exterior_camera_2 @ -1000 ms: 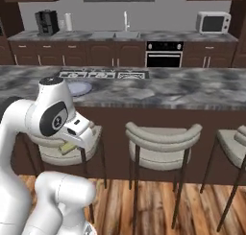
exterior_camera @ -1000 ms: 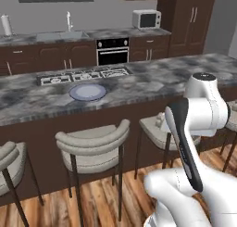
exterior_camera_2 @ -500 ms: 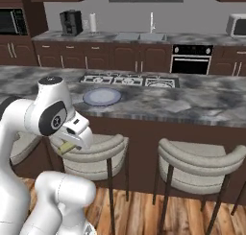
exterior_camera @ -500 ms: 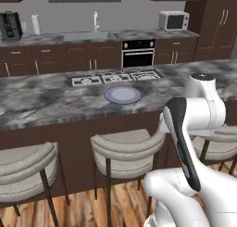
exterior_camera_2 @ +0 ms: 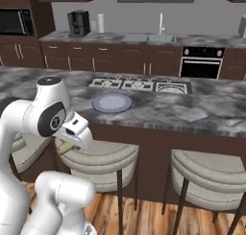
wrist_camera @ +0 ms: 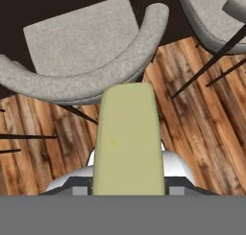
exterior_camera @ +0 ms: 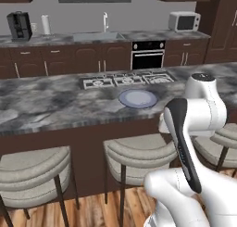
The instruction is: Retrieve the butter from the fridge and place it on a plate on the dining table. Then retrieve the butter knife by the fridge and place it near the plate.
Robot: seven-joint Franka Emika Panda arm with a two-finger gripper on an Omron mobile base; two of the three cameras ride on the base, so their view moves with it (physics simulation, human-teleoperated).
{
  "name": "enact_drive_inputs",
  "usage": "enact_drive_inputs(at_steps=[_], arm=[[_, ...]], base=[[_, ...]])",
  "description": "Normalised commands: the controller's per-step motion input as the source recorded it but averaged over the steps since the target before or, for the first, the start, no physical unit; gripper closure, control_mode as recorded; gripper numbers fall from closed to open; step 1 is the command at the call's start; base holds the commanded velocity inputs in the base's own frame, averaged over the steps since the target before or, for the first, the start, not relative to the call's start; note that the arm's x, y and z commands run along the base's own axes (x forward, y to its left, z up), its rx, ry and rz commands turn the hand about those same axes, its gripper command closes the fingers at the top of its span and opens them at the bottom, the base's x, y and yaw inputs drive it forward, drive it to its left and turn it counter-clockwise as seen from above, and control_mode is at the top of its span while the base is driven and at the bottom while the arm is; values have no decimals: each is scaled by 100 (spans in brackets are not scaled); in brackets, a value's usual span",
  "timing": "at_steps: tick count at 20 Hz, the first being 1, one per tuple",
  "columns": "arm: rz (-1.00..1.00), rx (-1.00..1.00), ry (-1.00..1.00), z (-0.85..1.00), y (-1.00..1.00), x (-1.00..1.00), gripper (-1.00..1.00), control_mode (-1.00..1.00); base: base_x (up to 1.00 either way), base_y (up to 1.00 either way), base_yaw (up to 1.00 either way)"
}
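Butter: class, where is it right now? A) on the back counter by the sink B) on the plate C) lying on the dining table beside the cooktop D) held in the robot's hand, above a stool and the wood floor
D: the butter sticks out of the hand over a stool and wood floor, while the plate is bare.

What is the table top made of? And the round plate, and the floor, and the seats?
The dining table top looks like polished stone, with dark grey marbling. The plate looks like smooth glazed ceramic, pale blue-grey with a darker rim, though it could be plastic. The floor looks like wood, with brown planks and grain. The stool seats look like soft grey fabric on thin dark legs, probably metal.
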Motion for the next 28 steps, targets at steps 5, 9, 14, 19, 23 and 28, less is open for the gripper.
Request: enact_drive_inputs(at_steps=[5, 9, 14, 19, 23, 28], arm=[[0, 0, 0, 0, 0, 0, 100, 100], [0, 0, 0, 0, 0, 0, 100, 100], [0, 0, 0, 0, 0, 0, 100, 100], [0, 0, 0, 0, 0, 8, 100, -100], [0, 0, 0, 14, 0, 59, 100, -100], [0, -2, 0, 42, 0, 74, 100, -100]], base=[[84, 0, 0], [85, 0, 0], [32, 7, 0], [20, 8, 0], [0, 0, 0], [0, 0, 0]])
